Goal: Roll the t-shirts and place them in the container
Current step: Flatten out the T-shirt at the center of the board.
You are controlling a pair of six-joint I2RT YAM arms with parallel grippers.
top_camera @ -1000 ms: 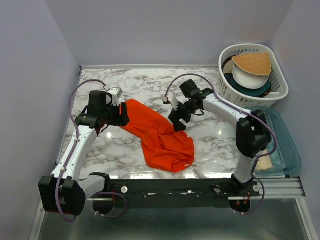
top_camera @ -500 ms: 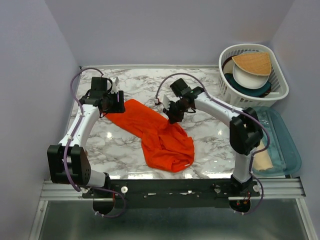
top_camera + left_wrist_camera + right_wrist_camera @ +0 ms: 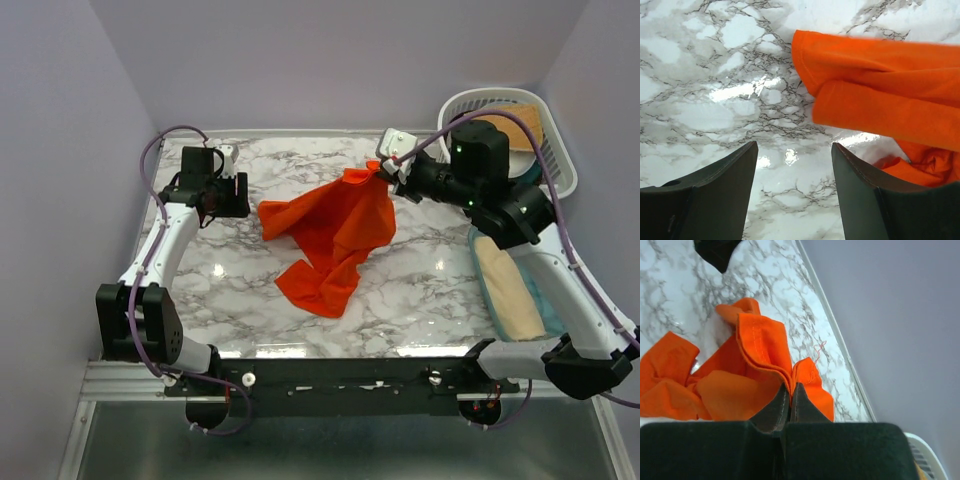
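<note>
Right gripper (image 3: 386, 172) has its jaws pressed together on a folded hem of the t-shirt (image 3: 335, 225), and the right wrist view shows the two fingers meeting with the orange seam caught between them (image 3: 790, 387). Left gripper (image 3: 228, 192) is spread wide and holds nothing; from its own camera its fingers stand apart above bare marble (image 3: 794, 147), with the nearest fold of the shirt (image 3: 880, 100) just beyond them and not touching.

The table (image 3: 230, 290) is white marble with grey veins and fills the middle of the overhead view. On it, a little right of centre, lies the orange-red shirt. Its far right corner is held up by the right gripper near the table's back edge, and from there the fabric (image 3: 760, 350) hangs and spreads down to the left. One flap reaches toward the left gripper, and a narrower tail trails toward the near edge.

A white basket (image 3: 560, 150) sits at the far right corner, partly hidden by the right arm. A tan fan-shaped piece (image 3: 525, 112) shows inside it. A pale tan slab (image 3: 505, 290) lies beside the table's right edge.
</note>
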